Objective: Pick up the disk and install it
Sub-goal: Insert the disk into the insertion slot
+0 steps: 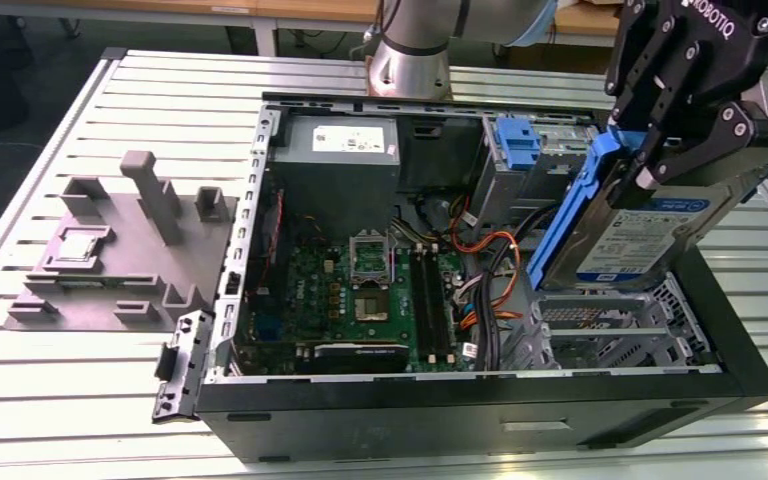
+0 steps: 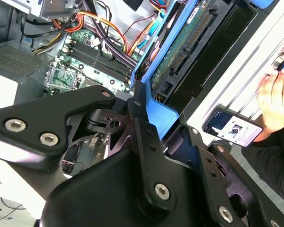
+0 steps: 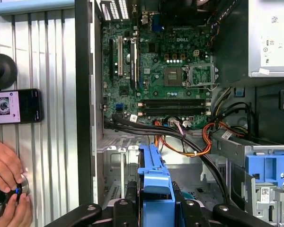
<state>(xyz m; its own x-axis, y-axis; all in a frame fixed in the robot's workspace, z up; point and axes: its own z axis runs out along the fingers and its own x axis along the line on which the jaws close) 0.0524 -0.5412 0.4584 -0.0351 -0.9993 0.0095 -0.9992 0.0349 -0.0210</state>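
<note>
The disk (image 1: 651,238) is a silver-grey drive with a white-and-blue label in a blue plastic frame. It hangs tilted, on edge, just above the empty metal drive cage (image 1: 611,325) at the exterior view's right of the open computer case (image 1: 491,405). My gripper (image 1: 671,160) is shut on the disk's upper end. In both wrist views the blue frame sits between my black fingers. The second wrist view shows the disk's (image 2: 180,45) green circuit side and connector above my gripper (image 2: 165,120). In the first wrist view the disk (image 3: 154,172) is edge-on above my gripper (image 3: 154,201).
Inside the case are the motherboard (image 1: 357,290), orange and black cables (image 1: 484,265), a grey power-supply box (image 1: 344,150) and a fixed blue bracket (image 1: 518,140). A grey fixture (image 1: 111,250) stands on the slatted table. A person's hands (image 3: 4,170) and a phone (image 3: 14,106) lie beside the case.
</note>
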